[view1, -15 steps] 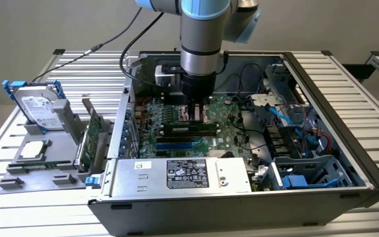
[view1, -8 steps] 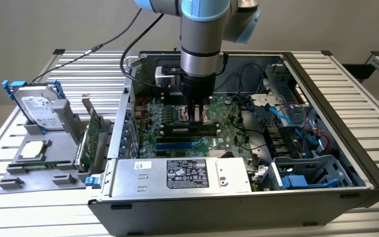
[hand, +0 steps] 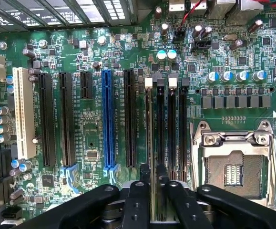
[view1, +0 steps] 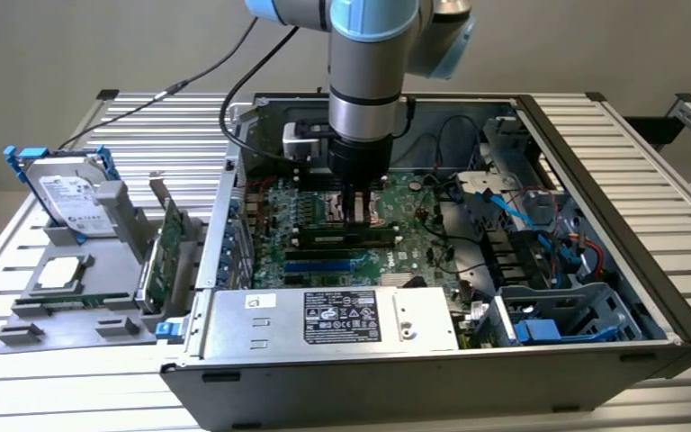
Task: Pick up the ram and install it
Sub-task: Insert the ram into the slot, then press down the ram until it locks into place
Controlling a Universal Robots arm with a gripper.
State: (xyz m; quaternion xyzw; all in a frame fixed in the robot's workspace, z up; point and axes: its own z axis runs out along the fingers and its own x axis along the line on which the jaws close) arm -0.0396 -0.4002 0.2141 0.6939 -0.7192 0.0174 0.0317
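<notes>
I see my black two-fingered gripper (hand: 152, 183) slightly open around the thin green ram stick (hand: 150, 143); I'd keep it square over the slot directly beneath, pressing evenly.

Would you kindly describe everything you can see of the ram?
The ram is a long, thin green stick with a row of dark chips. It stands on edge along the memory slots of the motherboard, inside the open computer case. The gripper is slightly open around its top edge near the middle. Whether it is fully seated in a slot cannot be told.
</notes>
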